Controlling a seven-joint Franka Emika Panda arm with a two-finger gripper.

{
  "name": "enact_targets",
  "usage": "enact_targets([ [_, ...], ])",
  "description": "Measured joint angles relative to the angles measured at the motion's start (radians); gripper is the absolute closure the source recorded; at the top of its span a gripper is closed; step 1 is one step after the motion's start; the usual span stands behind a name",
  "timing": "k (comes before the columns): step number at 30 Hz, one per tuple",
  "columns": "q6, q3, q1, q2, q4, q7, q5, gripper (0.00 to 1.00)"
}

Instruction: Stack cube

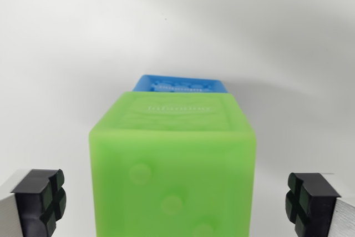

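A light green cube [173, 162] fills the middle of the wrist view, with raised dots on its near face and embossed lettering on top. Behind it, mostly hidden, a blue cube [180, 84] shows only its top edge. My gripper [177, 201] is open. Its black padded fingertips [40, 197] stand at the lower corners of the view, one on each side of the green cube. Neither pad touches the cube, and a clear gap shows on both sides.
A plain white surface [66, 54] lies all around the two cubes. Soft shadows fall beside the cubes.
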Motion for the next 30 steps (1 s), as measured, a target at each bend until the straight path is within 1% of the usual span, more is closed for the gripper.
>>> enact_targets([
  [17, -0.103, 0.002, 0.0, -0.108, -0.003, -0.003, 0.006, 0.0],
  [30, -0.217, 0.002, 0.0, -0.2, 0.021, -0.007, 0.011, 0.0],
])
